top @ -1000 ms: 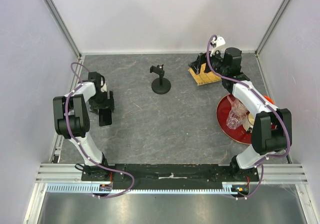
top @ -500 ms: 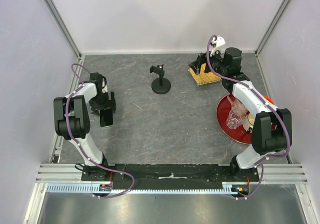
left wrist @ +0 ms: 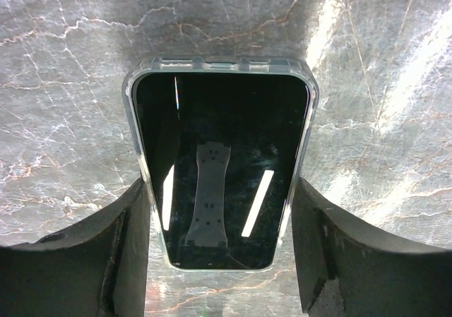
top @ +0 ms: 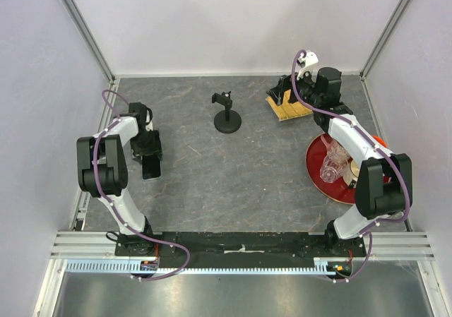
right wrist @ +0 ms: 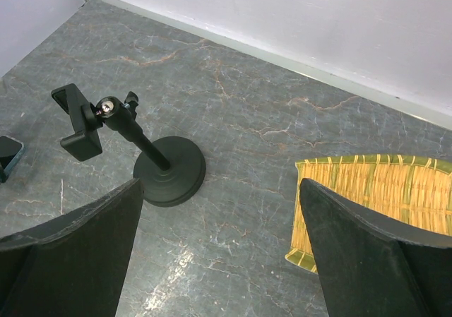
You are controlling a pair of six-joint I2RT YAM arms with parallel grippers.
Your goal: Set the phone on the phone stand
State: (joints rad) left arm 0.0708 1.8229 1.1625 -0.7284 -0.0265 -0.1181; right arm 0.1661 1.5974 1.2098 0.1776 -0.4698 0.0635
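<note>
Grey marble-veined tabletop (top: 212, 183) enclosed by plain white walls (top: 233, 20) and aluminium posts (top: 83, 26)

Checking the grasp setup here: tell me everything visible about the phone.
The phone is a thin black slab with rounded corners in a clear case. It lies flat, glossy screen up, on the left side of the grey marbled table. The left claw straddles its long edges; whether it presses them is unclear.

Black phone (left wrist: 222, 154) flat, screen up, between the fingers of the left gripper (left wrist: 220, 218); phone stand (top: 227, 112) upright, well apart to its right.
</note>
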